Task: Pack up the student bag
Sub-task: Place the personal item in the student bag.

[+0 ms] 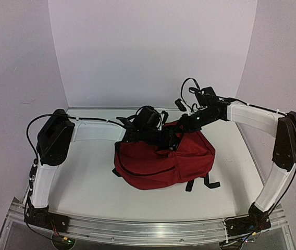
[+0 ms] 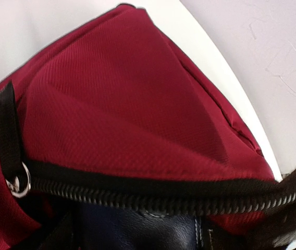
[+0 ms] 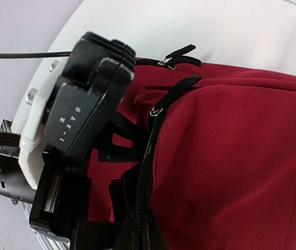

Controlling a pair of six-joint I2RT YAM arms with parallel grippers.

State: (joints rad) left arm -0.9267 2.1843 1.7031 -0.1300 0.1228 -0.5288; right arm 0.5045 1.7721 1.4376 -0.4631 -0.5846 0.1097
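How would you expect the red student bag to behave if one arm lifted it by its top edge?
Probably floppy: the student bag is soft fabric that slumps and creases on the table. It would likely sag rather than keep shape. Its loose straps may drag or snag when pushed.

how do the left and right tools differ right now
The left tool reaches in from the left, at the student bag's open mouth; the right tool comes from the right, at its zipper trim. The right tool is shut; the left tool's jaws are mostly open. Both work the bag's far side.
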